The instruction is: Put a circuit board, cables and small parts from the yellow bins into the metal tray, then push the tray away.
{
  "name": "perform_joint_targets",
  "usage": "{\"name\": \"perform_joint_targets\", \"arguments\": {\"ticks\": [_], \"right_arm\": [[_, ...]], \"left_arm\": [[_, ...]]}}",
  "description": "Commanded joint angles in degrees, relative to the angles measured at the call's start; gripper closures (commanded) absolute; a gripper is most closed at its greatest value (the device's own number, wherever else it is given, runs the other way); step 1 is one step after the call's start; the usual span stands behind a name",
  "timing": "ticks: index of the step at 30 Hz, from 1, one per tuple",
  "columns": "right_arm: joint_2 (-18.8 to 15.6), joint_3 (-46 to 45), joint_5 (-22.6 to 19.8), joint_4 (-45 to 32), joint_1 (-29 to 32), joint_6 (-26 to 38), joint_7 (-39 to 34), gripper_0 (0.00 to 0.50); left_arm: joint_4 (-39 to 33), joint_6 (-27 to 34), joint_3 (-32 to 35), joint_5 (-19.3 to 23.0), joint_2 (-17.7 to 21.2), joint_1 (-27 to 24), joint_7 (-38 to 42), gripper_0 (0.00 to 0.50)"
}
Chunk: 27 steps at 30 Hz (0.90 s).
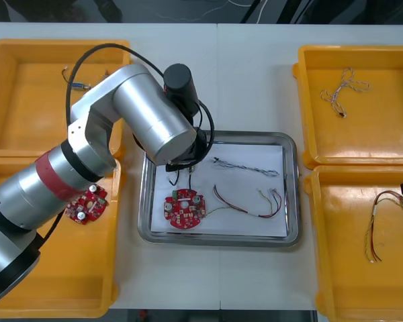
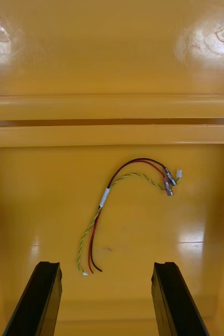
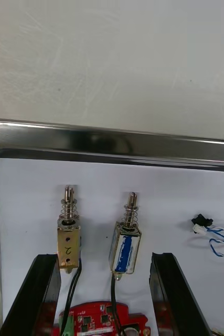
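Metal tray (image 3: 112, 144) with a shiny rim and a white inside lies under the left gripper (image 3: 105, 257). Its black fingers stand wide apart and hold nothing. Right between them lie two little things with springs on top. A gold-coloured metal part (image 3: 68, 239) is close beside one finger, and a silver metal part (image 3: 126, 247) with a blue patch is nearer the other. Thin black wires run from both back toward the wrist, where the round red circuit board (image 3: 98, 323) sits. The twisted blue and white cable (image 3: 219, 239) lies just outside one finger.

I think the tray looks nearly full, so the push may come soon. If this gripper dips or swings sideways, a finger could snag a wire and drag a part along, or bump the board.

The right gripper (image 2: 106, 265) waits wide open over a yellow bin (image 2: 112, 63). A red and yellow cable (image 2: 127, 210) lies just ahead of its fingers.
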Motion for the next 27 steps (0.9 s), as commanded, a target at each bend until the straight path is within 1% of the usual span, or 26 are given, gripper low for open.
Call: {"name": "perform_joint_targets", "arguments": {"ticks": [1,9,11,16,19,22,25,27], "right_arm": [[-0.5,-1.8,-0.9,-1.8,0.8,0.2,-2.6,0.0],[-0.5,-1.8,-1.3,-1.8,0.7,0.2,-2.8,0.0],[-0.6,-1.8,-1.6,-1.9,0.6,0.2,-2.8,0.0],[-2.0,-1.7,-2.5,-1.9,-0.3,0.2,-2.8,0.0],[-3.6,-0.3,-4.2,-2.0,-1.4,0.2,-3.1,0.0],[-4.9,0.1,-6.3,-1.9,-2.2,0.2,-3.3,0.0],[-7.0,2.4,-9.0,-2.0,-5.1,0.2,-3.8,0.0],[-7.5,3.4,-10.4,-2.0,-6.8,0.2,-4.0,0.0]], "left_arm": [[-5.2,3.7,5.4,2.7,2.3,-2.5,2.1,0.0],[-10.7,9.6,10.7,9.3,8.4,-2.5,1.3,0.0],[-11.8,11.4,12.3,11.5,10.3,-2.5,1.0,0.0],[-13.4,15.3,15.4,14.2,13.5,-2.5,-0.3,0.0],[-13.8,19.5,17.9,15.3,15.4,-2.4,-4.6,0.0],[-13.9,19.6,20.3,16.9,16.7,-1.9,-6.8,0.0],[-14.8,19.6,24.0,19.2,19.1,0.0,-8.3,0.0],[-15.3,19.6,25.6,19.8,20.4,1.3,-9.3,0.0]]}}
